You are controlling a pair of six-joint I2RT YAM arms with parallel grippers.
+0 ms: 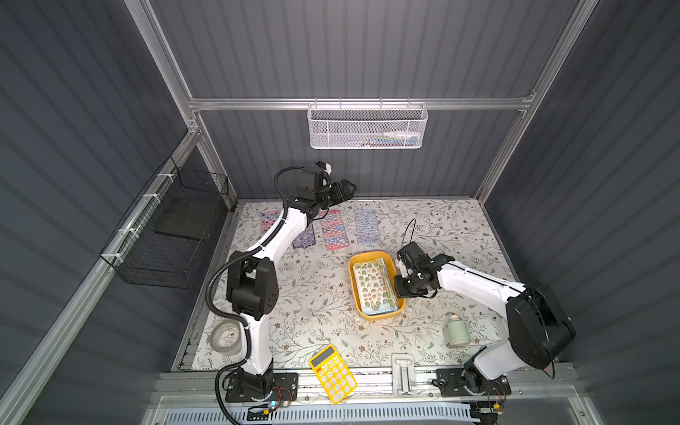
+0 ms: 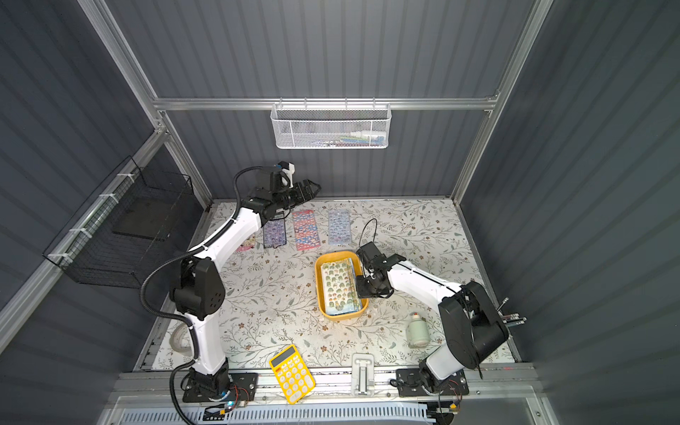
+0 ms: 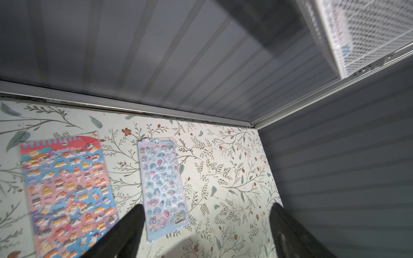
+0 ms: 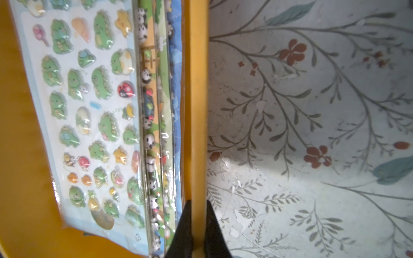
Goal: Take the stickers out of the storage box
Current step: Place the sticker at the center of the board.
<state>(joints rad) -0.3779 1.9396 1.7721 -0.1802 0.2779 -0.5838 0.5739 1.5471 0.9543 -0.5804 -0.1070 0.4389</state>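
Floral-papered bench (image 1: 316,294) in a grey booth: stickers (image 1: 372,287) lie stacked in the storage box (image 1: 368,254) at mid-bench.
Right claw (image 4: 198,204) is clamped on the box's wall nearest its own arm, one finger inside, one outside. Four loose sheets (image 1: 367,226) lie in a row near the far edge; the left claw (image 3: 205,210) hangs above them, fingers spread apart and empty.
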